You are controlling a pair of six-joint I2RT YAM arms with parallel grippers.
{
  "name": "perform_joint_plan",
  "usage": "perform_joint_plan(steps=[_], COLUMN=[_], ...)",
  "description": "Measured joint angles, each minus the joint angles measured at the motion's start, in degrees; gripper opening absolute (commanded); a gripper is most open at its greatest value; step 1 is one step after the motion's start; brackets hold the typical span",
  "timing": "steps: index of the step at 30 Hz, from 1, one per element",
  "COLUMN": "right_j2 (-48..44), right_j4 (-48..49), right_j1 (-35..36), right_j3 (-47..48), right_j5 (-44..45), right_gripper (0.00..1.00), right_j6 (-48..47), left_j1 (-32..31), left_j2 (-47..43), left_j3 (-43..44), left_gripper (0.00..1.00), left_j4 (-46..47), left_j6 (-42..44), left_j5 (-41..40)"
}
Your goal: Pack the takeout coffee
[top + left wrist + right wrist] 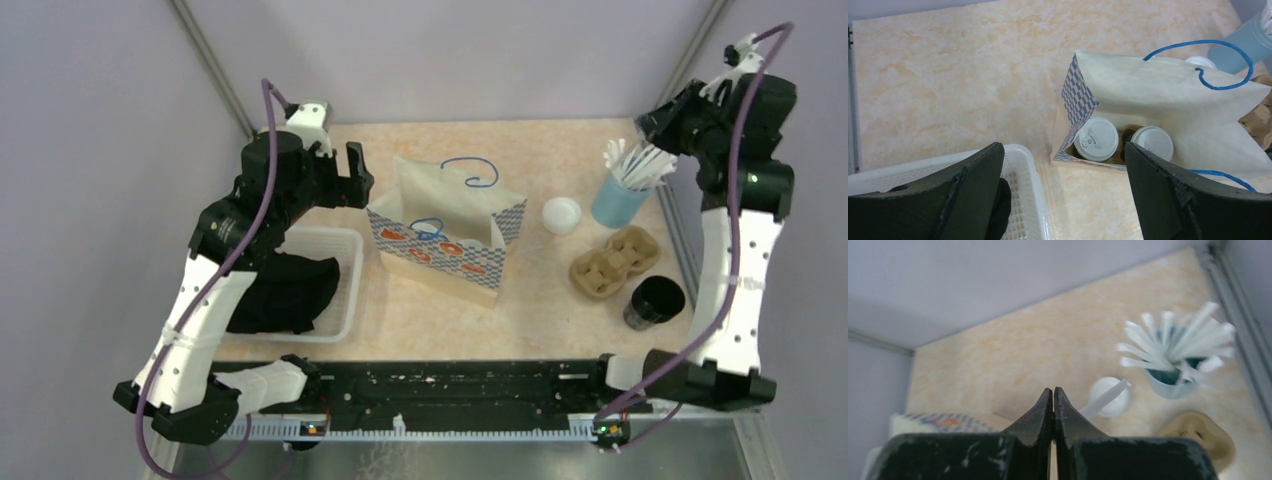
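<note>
Two takeaway cups with pale lids, one on the left [1096,138] and one on the right [1152,142], stand side by side inside the open paper bag [1158,90], seen in the left wrist view. In the top view the bag [450,225] stands mid-table and the cups are hidden inside it. My left gripper [350,180] is open and empty, hovering left of the bag; it also shows in the left wrist view [1063,195]. My right gripper [1053,390] is shut on a thin white straw [1103,400], held high at the back right [648,125].
A blue cup of white straws [620,200] stands at the back right. A loose white lid [562,215], a cardboard cup carrier [612,262] and a black lidless cup [655,302] lie right of the bag. A white basket [340,290] with black cloth [285,290] sits left.
</note>
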Motion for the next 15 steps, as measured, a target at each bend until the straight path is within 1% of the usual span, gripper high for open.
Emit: perform_joint_plan(steps=[1, 3, 5, 7, 11, 15], right_j2=[-2.4, -7.3, -11.6, -14.6, -14.3, -11.0], right_j4=[1.6, 8.0, 16.8, 25.6, 36.1, 40.2], right_j1=[0.0, 0.0, 1.2, 4.0, 14.1, 22.1], right_j3=[-0.1, -2.1, -6.1, -9.8, -11.3, -11.3], right_j5=[-3.6, -12.6, -20.7, -26.0, -30.8, -31.0], right_gripper=[0.00, 0.00, 0.00, 0.00, 0.00, 0.00], right_j6=[0.8, 4.5, 10.5, 16.9, 24.5, 27.4], left_j1=[0.0, 0.0, 0.0, 0.0, 0.0, 0.0], left_j2=[0.0, 0.0, 0.0, 0.2, 0.5, 0.4], left_j3=[0.4, 1.1, 1.9, 3.0, 4.9, 5.0], left_gripper=[0.97, 0.97, 0.97, 0.97, 0.97, 0.97], left_j4=[0.0, 0.0, 0.0, -0.1, 0.0, 0.0], left_j6=[-0.9, -2.2, -3.2, -4.0, -5.3, -7.0], left_j5=[0.1, 0.3, 0.6, 0.8, 1.5, 2.3])
